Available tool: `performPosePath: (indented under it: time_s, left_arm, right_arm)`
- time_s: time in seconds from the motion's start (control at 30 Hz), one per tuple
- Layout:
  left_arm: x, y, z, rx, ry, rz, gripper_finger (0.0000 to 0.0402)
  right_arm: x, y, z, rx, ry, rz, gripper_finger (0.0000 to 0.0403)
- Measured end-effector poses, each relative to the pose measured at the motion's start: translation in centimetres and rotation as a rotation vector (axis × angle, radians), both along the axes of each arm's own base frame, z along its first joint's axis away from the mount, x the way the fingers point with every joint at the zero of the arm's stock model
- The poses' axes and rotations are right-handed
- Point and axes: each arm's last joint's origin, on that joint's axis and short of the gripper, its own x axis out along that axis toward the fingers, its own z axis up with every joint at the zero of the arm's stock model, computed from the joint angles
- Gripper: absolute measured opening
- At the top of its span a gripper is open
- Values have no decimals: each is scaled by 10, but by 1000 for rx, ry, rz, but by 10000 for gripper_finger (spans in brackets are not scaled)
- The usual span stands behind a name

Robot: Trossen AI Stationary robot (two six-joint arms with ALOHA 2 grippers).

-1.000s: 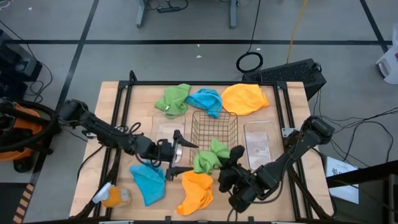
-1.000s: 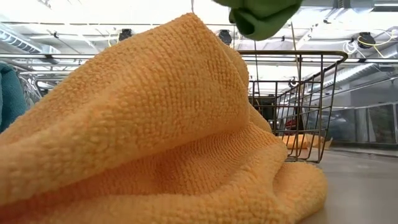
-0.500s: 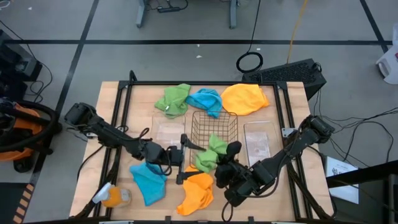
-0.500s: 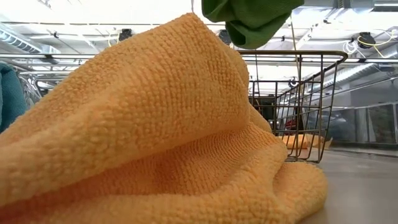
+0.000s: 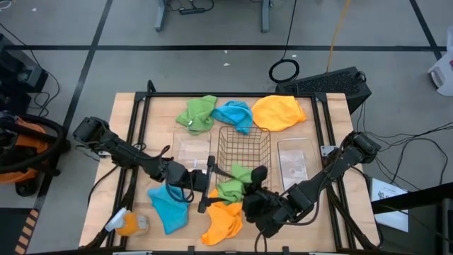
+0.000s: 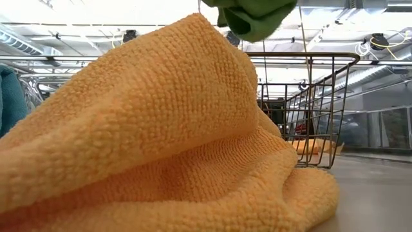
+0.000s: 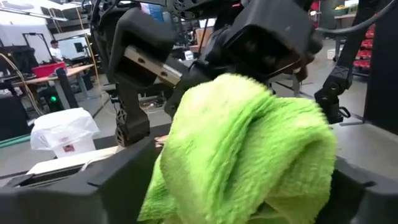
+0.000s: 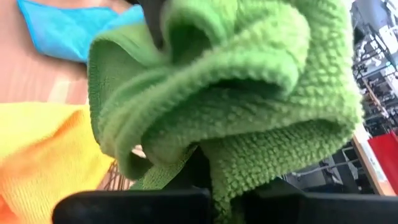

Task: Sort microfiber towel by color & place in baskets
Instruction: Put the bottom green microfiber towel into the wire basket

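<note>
My right gripper (image 5: 249, 188) is shut on a bright green towel (image 5: 230, 185) just near of the wire mesh basket (image 5: 244, 147). In the low view the towel (image 6: 252, 16) hangs above an orange-yellow towel (image 6: 154, 142). My left gripper (image 5: 206, 186) is open, with one finger on either side of the same green towel (image 7: 242, 143). Lying on the table are a blue towel (image 5: 168, 207) and the orange-yellow towel (image 5: 223, 219) at the near side. A green one (image 5: 198, 112), a blue one (image 5: 235, 113) and an orange-yellow one (image 5: 278, 112) lie at the far side. My right gripper pinches a bunched fold of the green towel (image 8: 208, 155) between its two fingers, several layers thick, coming slanted down from the table's right. The towel is lifted clear, its free folds bulging out past the fingers. My left gripper's fingers (image 7: 93, 186) flank the towel; whether they touch it I cannot tell.
Two clear plastic baskets (image 5: 191, 150) (image 5: 294, 159) flank the wire mesh one. A small orange-and-white object (image 5: 127, 223) lies at the near left corner. A dark frame rail (image 5: 226, 94) borders the table top.
My right gripper has carried the green towel from the wire basket's near rim toward the table's left and near edge, up to my left gripper. My left gripper has moved a little toward the table's right, so its open fingers now stand around the towel.
</note>
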Motion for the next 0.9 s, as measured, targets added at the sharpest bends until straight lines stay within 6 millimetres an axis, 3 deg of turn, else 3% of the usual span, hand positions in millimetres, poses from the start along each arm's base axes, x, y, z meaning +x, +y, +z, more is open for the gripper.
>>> performPosePath:
  time_s: [0.2,0.43,0.7,0.9]
  left_arm:
    - [-1,-2,1,79,-32,-9,218]
    - [-4,-8,6,149,-95,-21,24]
    - [-5,-7,5,155,-74,-14,17]
    - [-16,0,20,157,-56,56,13]
  right_arm:
    - [4,-2,2,-11,-12,8,9]
    - [8,-8,2,-1,-20,-17,19]
    - [7,-3,4,16,-50,-9,123]
    - [-5,10,6,33,-50,24,196]
